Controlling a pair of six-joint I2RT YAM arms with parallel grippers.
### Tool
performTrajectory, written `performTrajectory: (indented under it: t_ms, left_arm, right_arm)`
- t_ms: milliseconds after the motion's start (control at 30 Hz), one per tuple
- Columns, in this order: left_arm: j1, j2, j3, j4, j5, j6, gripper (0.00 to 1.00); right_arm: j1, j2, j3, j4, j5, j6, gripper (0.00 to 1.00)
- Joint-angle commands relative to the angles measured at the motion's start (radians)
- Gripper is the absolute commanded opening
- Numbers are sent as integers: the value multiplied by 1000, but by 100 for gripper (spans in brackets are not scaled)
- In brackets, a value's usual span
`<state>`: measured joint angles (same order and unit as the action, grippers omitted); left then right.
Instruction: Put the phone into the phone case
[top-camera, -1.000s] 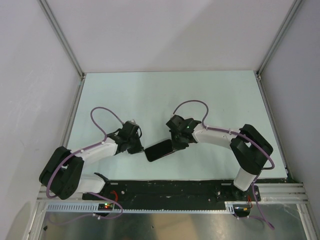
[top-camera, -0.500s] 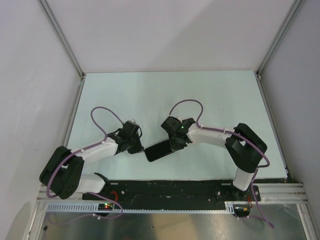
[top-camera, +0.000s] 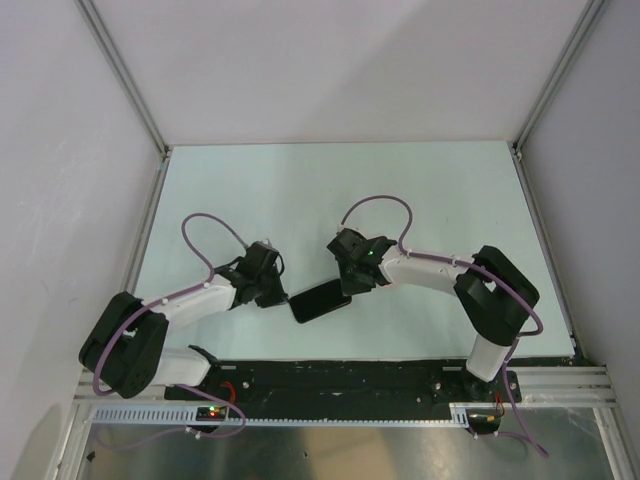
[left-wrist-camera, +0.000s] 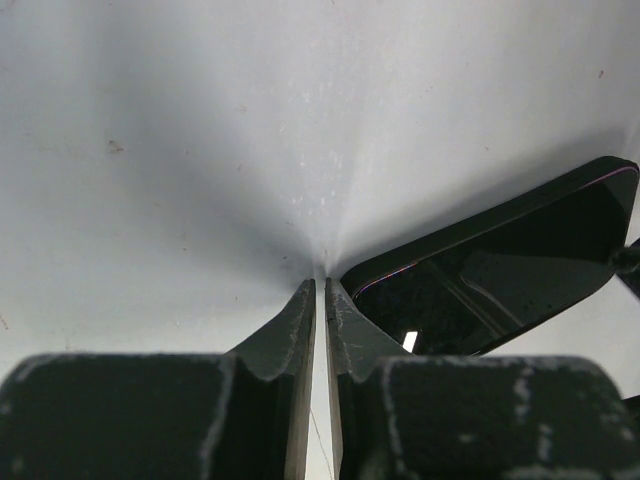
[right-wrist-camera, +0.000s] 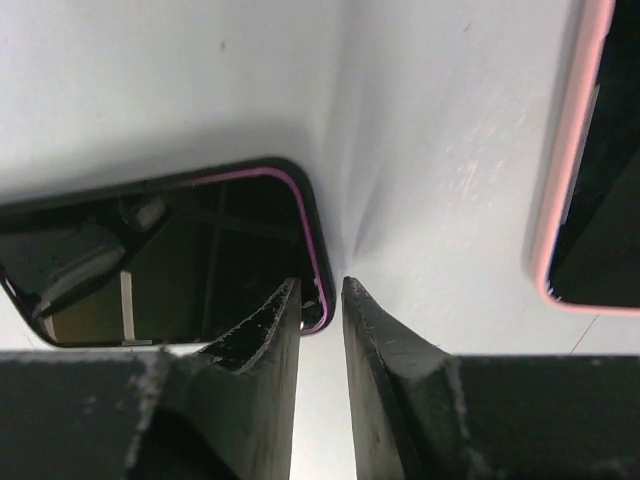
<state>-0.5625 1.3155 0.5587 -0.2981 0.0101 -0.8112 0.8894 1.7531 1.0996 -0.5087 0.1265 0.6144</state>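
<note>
The black phone (top-camera: 320, 300) lies flat on the table between my two grippers. In the left wrist view it (left-wrist-camera: 500, 265) shows a purple edge, just right of my fingers. My left gripper (top-camera: 283, 296) (left-wrist-camera: 320, 282) is shut and empty, tips on the table at the phone's left corner. My right gripper (top-camera: 351, 284) (right-wrist-camera: 321, 284) is almost shut with a narrow gap, its left finger over the phone's (right-wrist-camera: 170, 260) right corner, holding nothing. A pink-rimmed phone case (right-wrist-camera: 590, 150) lies to the right in the right wrist view; it is hidden in the top view.
The pale table (top-camera: 330, 190) is walled by white panels at the back and sides. A black rail (top-camera: 340, 375) runs along the near edge by the arm bases. Purple cables loop above both arms.
My right gripper shifted a little left along the phone, then back slightly right. The phone and the left arm have barely moved.
</note>
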Motion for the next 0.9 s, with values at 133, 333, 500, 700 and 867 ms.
performTrajectory:
  t_ms: [133,333,500,700,867]
  left_arm:
    - [-23,23,14,24,20,-2,14]
    - [-23,21,16,25,23,0,14]
    - [-23,23,17,24,24,0,14]
    - [-23,24,18,25,24,1,14]
    - [-23,23,22,24,24,4,14]
  right_arm:
    - [-66,-27,-15,81,54,-48,29]
    - [-78,3,-2,90,11,-64,29]
    - [-62,-5,-3,81,7,-60,29]
    - [-73,-69,-24,58,74,-33,29]
    - [-74,-110,-49,94,30,-46,34]
